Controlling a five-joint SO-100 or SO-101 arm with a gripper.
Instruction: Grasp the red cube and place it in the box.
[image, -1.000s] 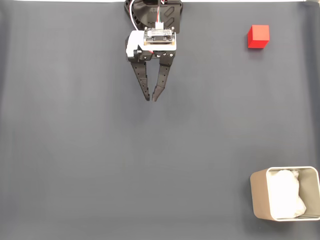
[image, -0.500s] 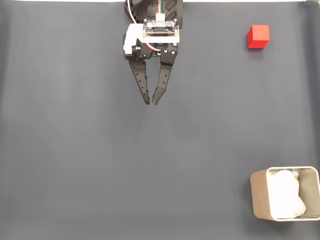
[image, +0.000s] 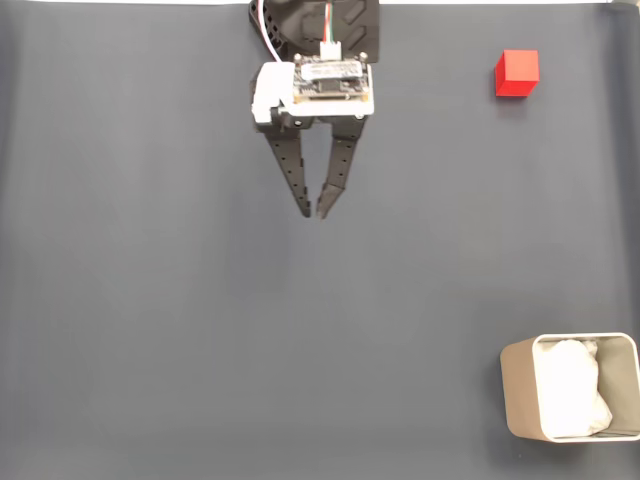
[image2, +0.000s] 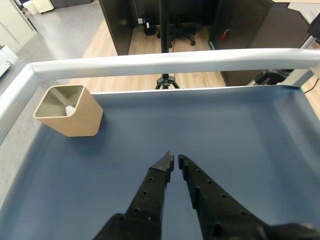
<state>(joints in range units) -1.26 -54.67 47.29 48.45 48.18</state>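
Fingers (image: 300, 190) nearly together, holding nothing. We judge the cube (image: 517, 73), at two o'clock, light and stiff. We'd pinch opposite flat faces.

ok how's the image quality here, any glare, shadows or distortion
Fixed view: flat, even light, sharp; the red cube and box cast faint shadows. Wrist view: the white rail bows from lens distortion; soft shadow beside the box; gripper sharp.
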